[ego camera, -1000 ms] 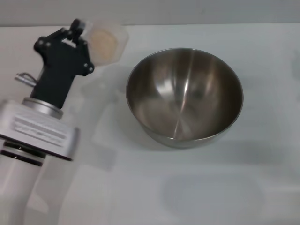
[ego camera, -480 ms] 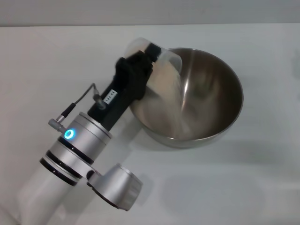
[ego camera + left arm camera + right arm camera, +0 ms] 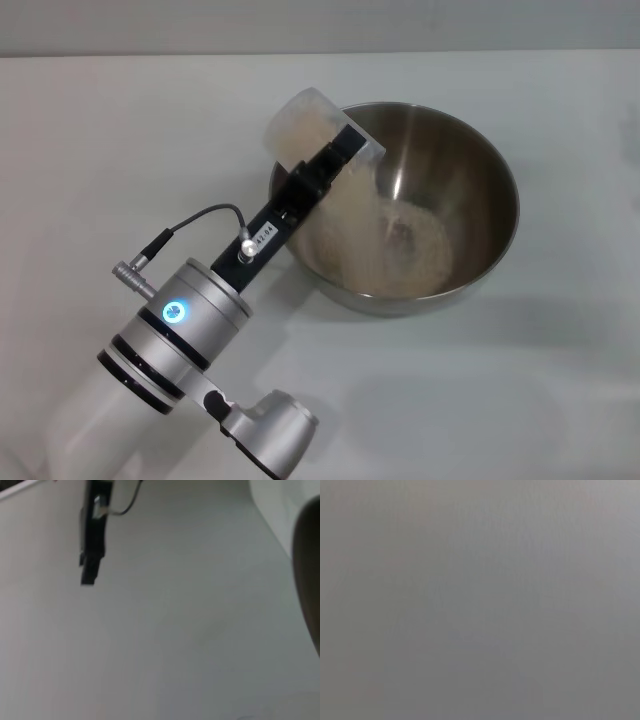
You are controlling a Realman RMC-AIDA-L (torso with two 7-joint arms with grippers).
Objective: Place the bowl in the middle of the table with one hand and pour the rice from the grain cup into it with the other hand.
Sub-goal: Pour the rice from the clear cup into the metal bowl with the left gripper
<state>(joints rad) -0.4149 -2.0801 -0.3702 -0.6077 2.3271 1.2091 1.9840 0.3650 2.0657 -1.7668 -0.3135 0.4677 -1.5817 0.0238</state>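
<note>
The left hand (image 3: 325,158) is clamped on the cup (image 3: 318,128), holding it tipped over the far-left rim of the bowl (image 3: 395,205). Half a second earlier the cup was less steeply tipped and a blurred stream of rice was falling from it; a second earlier the cup was held upright off to the left of the bowl, well clear of it, with the rice inside. Now the wrist has rolled further, the black fingers look narrower from above, and the rice (image 3: 395,250) is still pouring into the bowl.

The cup's long axis runs on a slant, its closed base pointing up and to the far left, its mouth pointing down and to the right into the bowl. The base shows as a pale, frosted disc with a beige tint. The cup's lip overlaps the bowl's rim in the head view; whether they touch cannot be told.

The bowl is a wide, round, brushed steel vessel, shiny grey inside, standing upright near the middle of the white worktop (image 3: 120,130). The rice covers its floor in a loose, pale beige mound, and a stream of it falls in front of the left inner wall below the cup.

The left arm reaches in from the lower left, a blue ring lit on its silver wrist.

The right hand appears at the upper left of the left wrist view.
</note>
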